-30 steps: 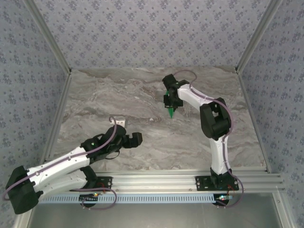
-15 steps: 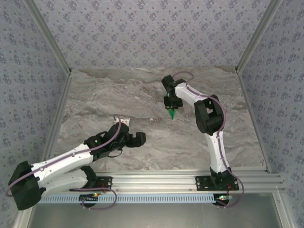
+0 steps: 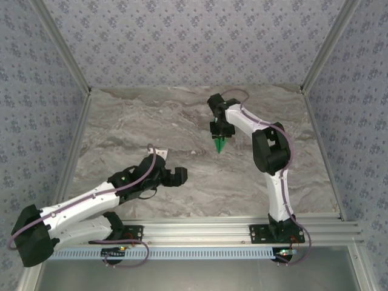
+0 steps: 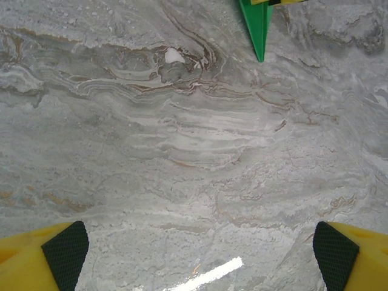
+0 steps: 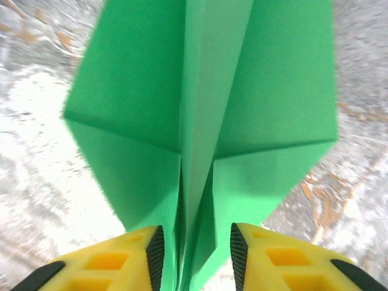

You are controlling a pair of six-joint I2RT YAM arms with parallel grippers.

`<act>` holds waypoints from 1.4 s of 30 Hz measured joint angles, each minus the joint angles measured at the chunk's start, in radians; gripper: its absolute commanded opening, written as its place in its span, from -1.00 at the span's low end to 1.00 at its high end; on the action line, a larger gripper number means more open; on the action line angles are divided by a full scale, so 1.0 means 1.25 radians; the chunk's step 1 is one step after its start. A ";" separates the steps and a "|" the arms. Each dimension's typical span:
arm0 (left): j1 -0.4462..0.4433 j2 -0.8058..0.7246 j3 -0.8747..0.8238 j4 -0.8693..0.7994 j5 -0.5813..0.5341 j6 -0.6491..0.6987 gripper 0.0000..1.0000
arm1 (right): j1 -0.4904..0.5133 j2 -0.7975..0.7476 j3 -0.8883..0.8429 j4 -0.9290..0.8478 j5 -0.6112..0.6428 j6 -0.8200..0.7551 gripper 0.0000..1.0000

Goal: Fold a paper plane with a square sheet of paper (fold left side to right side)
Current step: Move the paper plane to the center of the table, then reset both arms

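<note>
Paper plane (image 3: 219,145): green folded dart, right of centre over the far half of the marble table (image 3: 139,115), nose pointing toward the near edge.
Right gripper (image 5: 195,247): opening around the plane's central fold, wings spreading to either side.
Left gripper (image 4: 200,254): fingers wide apart, holding nothing, over bare table near and left of the plane, well apart from it.
</note>
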 measured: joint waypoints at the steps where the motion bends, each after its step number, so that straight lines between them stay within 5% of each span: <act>1: 0.001 0.000 0.004 0.000 0.000 0.005 0.97 | 0.001 -0.018 -0.004 -0.003 0.002 -0.001 -0.11; 8: 0.083 -0.016 0.020 -0.005 0.000 0.037 0.96 | 0.016 -0.214 -0.115 -0.005 0.040 -0.014 0.17; 12: 0.173 -0.071 0.020 -0.015 -0.034 0.056 0.97 | 0.009 -0.402 -0.259 0.040 0.078 -0.031 0.59; 17: 0.240 -0.193 0.007 -0.004 -0.207 0.125 0.96 | -0.057 -0.686 -0.489 0.160 0.123 -0.057 1.00; 23: 0.260 -0.286 -0.125 0.156 -0.396 0.295 0.97 | -0.211 -0.891 -0.758 0.341 0.155 -0.097 1.00; 28: 0.335 -0.228 -0.170 0.211 -0.457 0.392 0.96 | -0.328 -0.909 -0.961 0.565 0.140 -0.152 1.00; 33: 0.437 -0.169 -0.247 0.321 -0.459 0.456 0.96 | -0.359 -0.831 -1.114 0.809 0.116 -0.213 1.00; 42: 0.607 -0.110 -0.375 0.534 -0.294 0.531 0.96 | -0.367 -0.655 -1.146 1.201 0.049 -0.277 1.00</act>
